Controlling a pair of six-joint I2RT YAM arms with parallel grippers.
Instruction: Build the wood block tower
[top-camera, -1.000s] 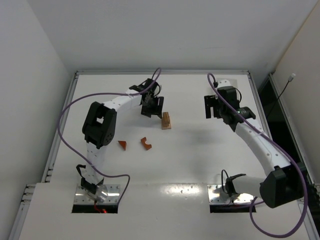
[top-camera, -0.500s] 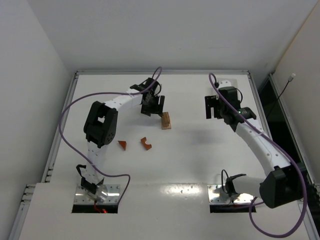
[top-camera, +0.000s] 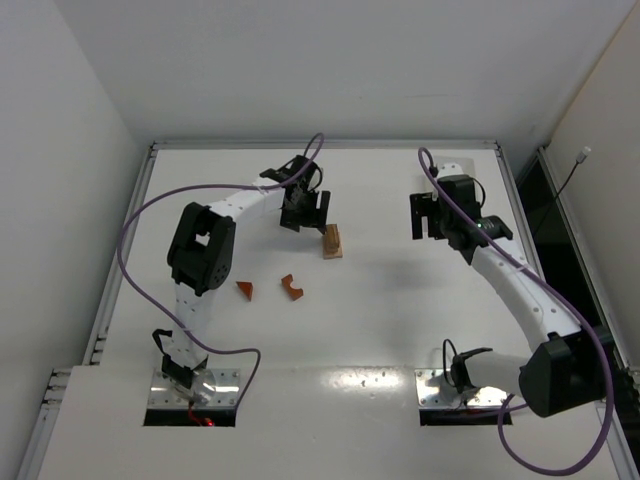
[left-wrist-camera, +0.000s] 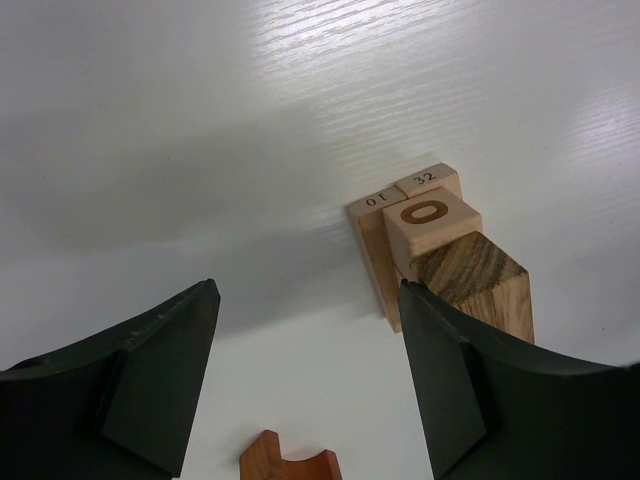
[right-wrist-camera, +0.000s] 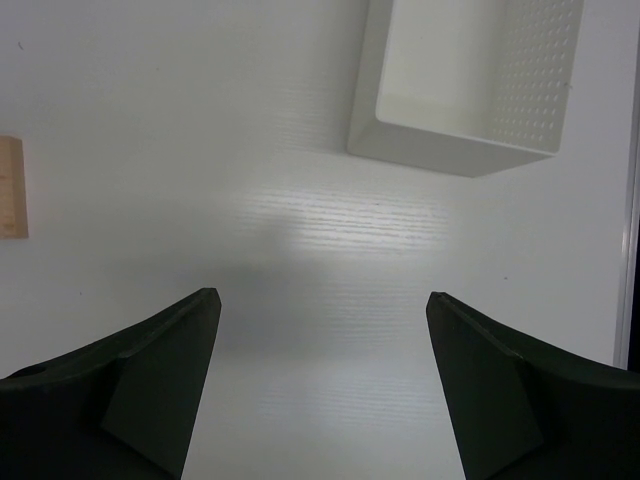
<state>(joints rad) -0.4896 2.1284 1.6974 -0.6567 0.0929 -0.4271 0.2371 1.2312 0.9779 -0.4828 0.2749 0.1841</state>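
Left wrist: wood block tower (left-wrist-camera: 432, 240) apparently upright, long axis vertical.

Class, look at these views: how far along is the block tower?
Done: the tan blocks stand stacked. In hand: nothing; the left fingers are open beside the stack, and the right fingers are open and empty. Left: the wedge and arch lie apart from it, unplaced.

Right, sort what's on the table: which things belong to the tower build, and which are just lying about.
For the job:
- stacked pale blocks
- reddish-brown wedge
- reddish-brown arch piece

Just lying about:
- white tray
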